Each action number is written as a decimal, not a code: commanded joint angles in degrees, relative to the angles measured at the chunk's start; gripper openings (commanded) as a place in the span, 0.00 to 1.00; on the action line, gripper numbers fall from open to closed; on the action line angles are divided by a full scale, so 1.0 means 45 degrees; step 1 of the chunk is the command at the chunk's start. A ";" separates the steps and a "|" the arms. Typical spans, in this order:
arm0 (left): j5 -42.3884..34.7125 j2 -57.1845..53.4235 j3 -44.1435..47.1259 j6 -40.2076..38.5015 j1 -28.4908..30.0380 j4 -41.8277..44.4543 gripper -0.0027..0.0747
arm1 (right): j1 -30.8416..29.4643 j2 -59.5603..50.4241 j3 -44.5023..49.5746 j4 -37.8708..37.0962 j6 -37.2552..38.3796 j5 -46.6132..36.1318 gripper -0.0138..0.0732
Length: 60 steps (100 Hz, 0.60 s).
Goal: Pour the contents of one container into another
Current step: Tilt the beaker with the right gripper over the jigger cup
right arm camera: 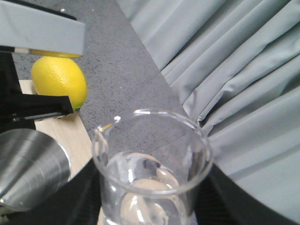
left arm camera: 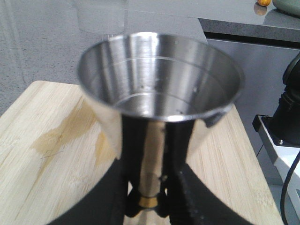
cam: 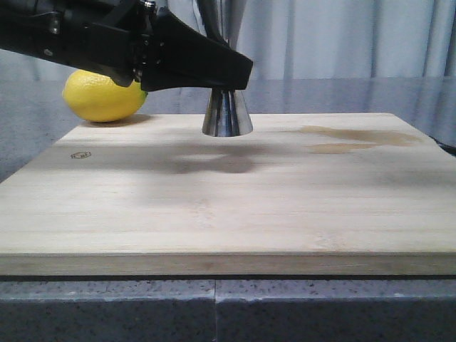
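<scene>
Yellow lemon point(cam: 103, 96) sits on the far left corner of the bamboo cutting board point(cam: 214, 206). To the right of it the left end effector point(left arm camera: 150, 206) is clamped around the steel jigger point(cam: 227, 114) at its gold-banded waist; the jigger is held upright above the board near the far edge, its upper cup open and shiny inside. A brownish stain point(cam: 356, 137) marks the board to the right of the jigger. The right end effector point(right arm camera: 150, 206) grips the clear glass beaker point(right arm camera: 152, 164), its dark fingers on both sides, held close beside the jigger's rim.
</scene>
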 commanded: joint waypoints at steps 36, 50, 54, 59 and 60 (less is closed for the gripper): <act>0.1320 -0.0647 -0.0367 -0.0137 -0.0105 -0.0882 0.02 | 0.0480 -0.0418 -0.0502 -0.1099 0.0007 -0.0355 0.35; 0.1320 -0.0647 -0.0367 -0.0137 -0.0105 -0.0882 0.02 | 0.0490 -0.0418 -0.0502 -0.1155 0.0007 -0.0273 0.35; 0.1320 -0.0647 -0.0367 -0.0137 -0.0105 -0.0882 0.02 | 0.0490 -0.0418 -0.0502 -0.1194 0.0007 -0.0249 0.35; 0.1320 -0.0647 -0.0367 -0.0137 -0.0105 -0.0882 0.02 | 0.0490 -0.0418 -0.0502 -0.1239 0.0007 -0.0222 0.35; 0.1320 -0.0647 -0.0367 -0.0137 -0.0105 -0.0882 0.02 | 0.0490 -0.0418 -0.0502 -0.1255 0.0007 -0.0222 0.35</act>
